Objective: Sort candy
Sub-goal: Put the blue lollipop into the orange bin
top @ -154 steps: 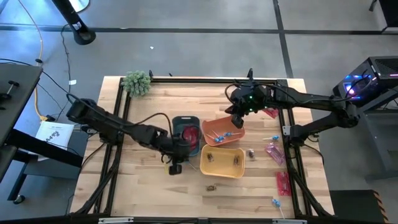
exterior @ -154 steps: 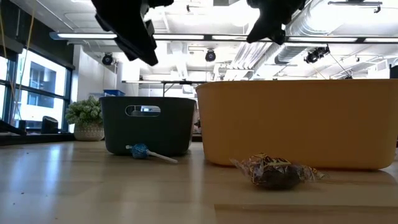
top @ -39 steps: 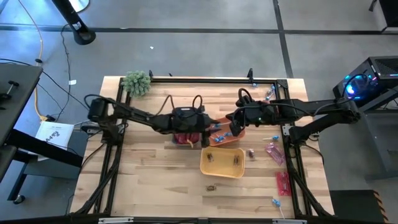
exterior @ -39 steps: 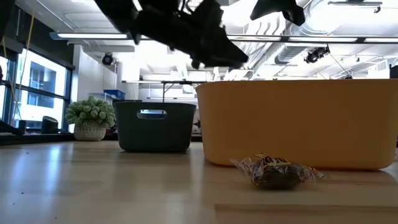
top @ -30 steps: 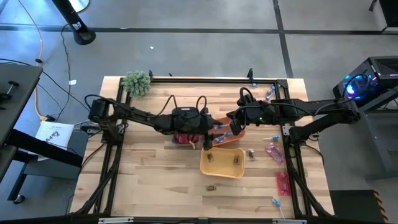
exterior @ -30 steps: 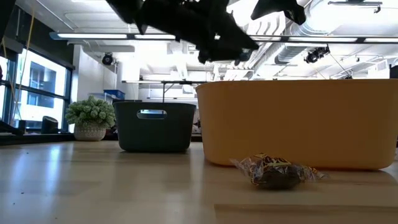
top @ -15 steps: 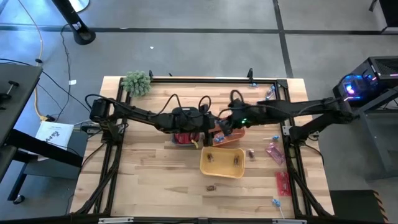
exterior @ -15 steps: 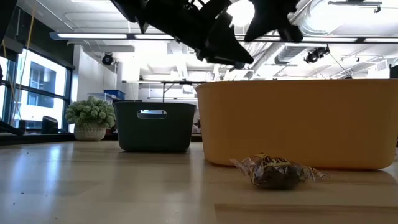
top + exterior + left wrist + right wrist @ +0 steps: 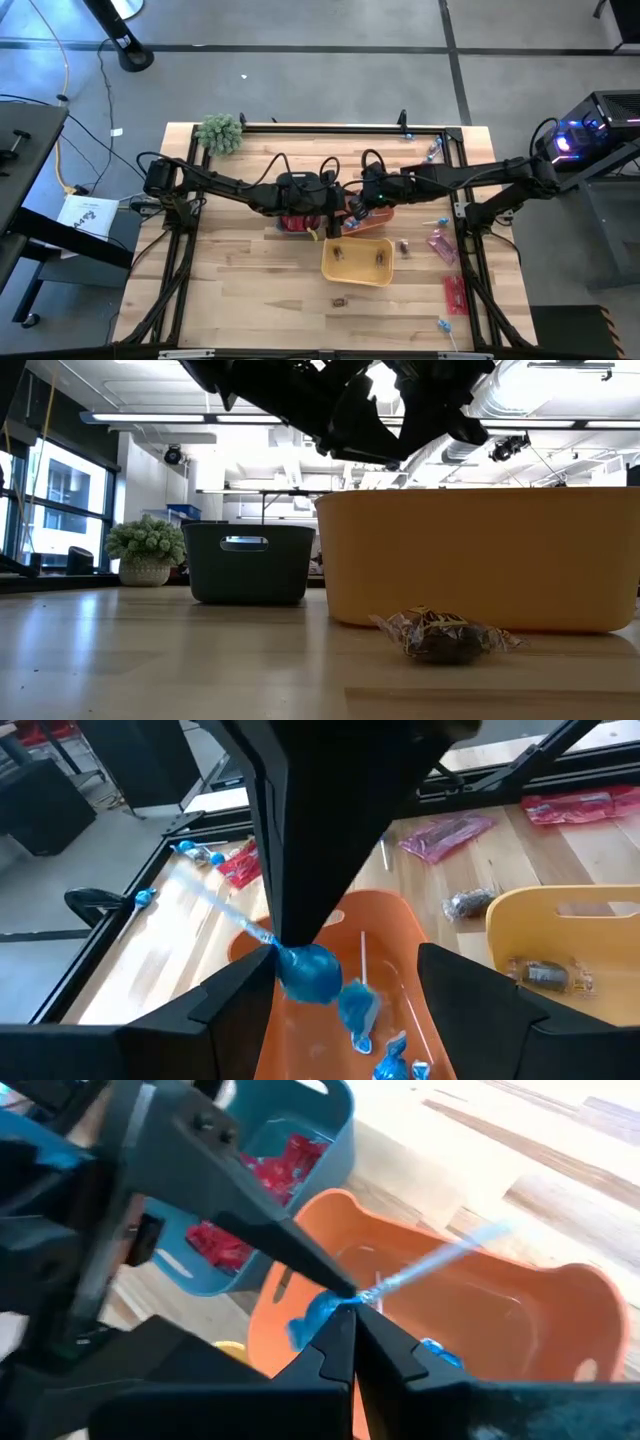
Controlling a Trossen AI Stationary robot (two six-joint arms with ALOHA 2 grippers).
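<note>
A blue-headed lollipop (image 9: 310, 972) on a thin stick hangs over the orange bin (image 9: 372, 216), which holds more blue lollipops (image 9: 360, 1010). My right gripper (image 9: 350, 1312) is shut on it, reaching down from above (image 9: 356, 204). My left gripper (image 9: 348, 960) is open, level over the bins (image 9: 334, 206), with one finger on either side of the blue head. Red packets (image 9: 290, 1165) lie in the blue bin (image 9: 330, 1110), and brown pieces (image 9: 545, 975) lie in the yellow bin (image 9: 358, 260). My right gripper pinches the lollipop between its two fingertips where the stick meets the blue head (image 9: 345, 1305). The fingers slant down from above and lie across the stick. The lollipop is lifted clear above the orange bin, its stick (image 9: 450, 1255) pointing away sideways. My left gripper: one fingertip (image 9: 325, 1275) ends right at the lollipop; I cannot tell whether it touches.
Loose candy lies on the table's right side: pink packets (image 9: 441, 245), a red packet (image 9: 455, 295), lollipops (image 9: 443, 325) and brown pieces (image 9: 340, 300). A fuzzy green plant (image 9: 220, 132) stands at the far left corner. A black frame edges the table.
My right gripper has come down over the orange bin and has rolled. It has stayed shut. My left gripper has moved toward the table's right and far side, over to the orange bin, and turned a lot.
</note>
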